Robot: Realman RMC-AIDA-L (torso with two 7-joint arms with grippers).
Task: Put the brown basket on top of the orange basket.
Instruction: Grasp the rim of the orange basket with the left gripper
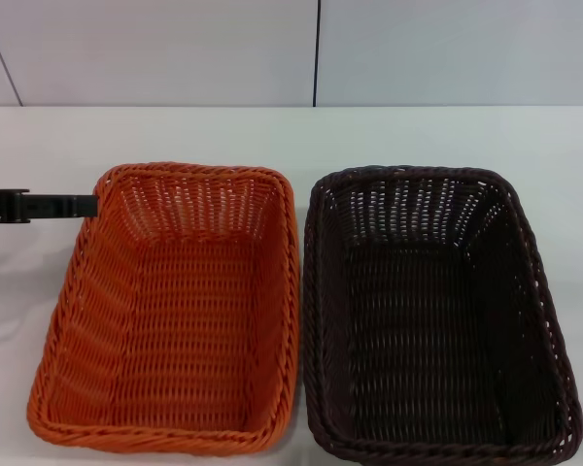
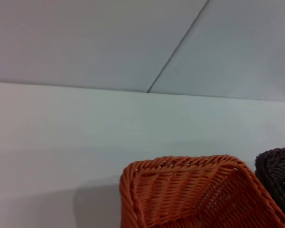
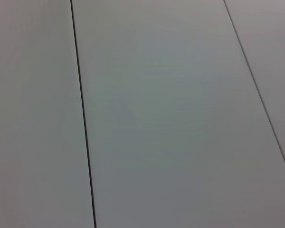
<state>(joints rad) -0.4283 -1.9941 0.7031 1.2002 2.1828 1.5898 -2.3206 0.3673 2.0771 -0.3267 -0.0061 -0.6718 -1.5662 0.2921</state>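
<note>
- The brown basket [image 1: 437, 320] lies nearest the head camera, at the near right of the white tabletop [image 1: 525, 136], its near rim running to the bottom edge of the view. It is rectangular, dark brown to almost black, with a braided rim and sloping open-weave sides, and it is empty.
- The orange basket [image 1: 170, 311] sits just beside it on the robot's left, upright and empty, of like shape and size. Their long rims run side by side with only a thin gap; I cannot tell whether they touch.
- The left hand [image 1: 39, 206] shows as a dark bar reaching in from the left edge, its tip at the far left corner of the orange basket. Whether it is spread or clenched cannot be told, and it grasps nothing that I can see.
- The left wrist view shows that same orange corner close by, with a bit of the brown rim beyond it.
- The right hand is out of sight; its wrist camera sees only a plain grey panelled surface [image 3: 156, 118].
- As I judge it, the task stands at its start: the brown basket is not yet lifted.
- The next move calls for a firm hold on the brown rim, a lift clear of the orange rim, and a square lowering so it nests.
</note>
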